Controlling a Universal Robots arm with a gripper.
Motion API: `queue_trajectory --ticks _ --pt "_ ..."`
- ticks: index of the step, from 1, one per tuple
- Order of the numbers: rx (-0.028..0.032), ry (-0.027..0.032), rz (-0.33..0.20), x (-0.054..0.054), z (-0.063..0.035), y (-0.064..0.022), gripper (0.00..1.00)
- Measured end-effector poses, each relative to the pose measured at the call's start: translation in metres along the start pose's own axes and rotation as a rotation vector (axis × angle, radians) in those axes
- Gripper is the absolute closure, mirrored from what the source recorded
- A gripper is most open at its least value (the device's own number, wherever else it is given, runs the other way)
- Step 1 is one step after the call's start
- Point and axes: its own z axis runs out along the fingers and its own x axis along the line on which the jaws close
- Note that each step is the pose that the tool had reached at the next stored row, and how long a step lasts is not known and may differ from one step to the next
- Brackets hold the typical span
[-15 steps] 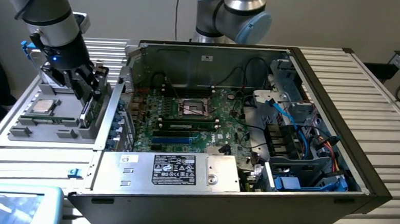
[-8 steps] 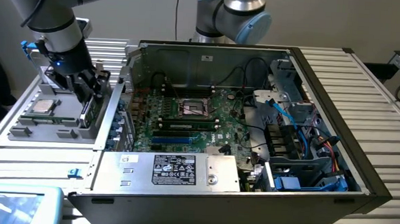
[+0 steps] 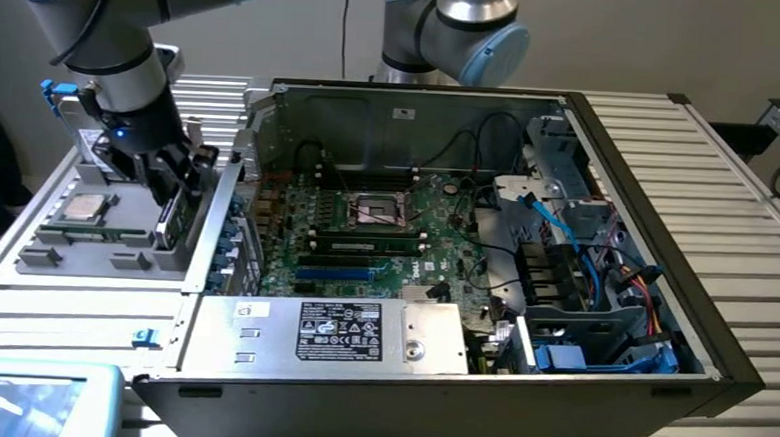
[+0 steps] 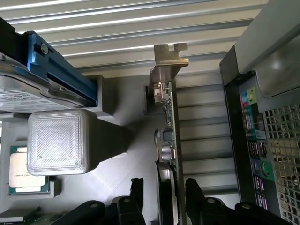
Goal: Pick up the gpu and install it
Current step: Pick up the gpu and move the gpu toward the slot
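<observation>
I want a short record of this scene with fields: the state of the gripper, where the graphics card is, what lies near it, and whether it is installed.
gripper: black two-finger gripper, open, one finger on each side of the card
gpu: thin green circuit-board card with silver metal bracket, standing on edge at the grey plastic tray
nearby: square silver processor chip in the same tray
case: open black computer case, on the exterior view's right of the tray, large green motherboard inside
installed: not yet, card is outside the case

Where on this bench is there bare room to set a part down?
Bare slats lie to the exterior view's right of the computer case and in front of the grey fixture. Crowded: the case interior, and the fixture where the tool straddles the gpu.
</observation>
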Motion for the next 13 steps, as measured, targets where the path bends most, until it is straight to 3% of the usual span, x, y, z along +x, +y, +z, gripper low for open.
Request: queue_trajectory --ticks 13 --pt "0.0007 0.0052 0.001 -0.0029 0.0037 -0.0001 0.51"
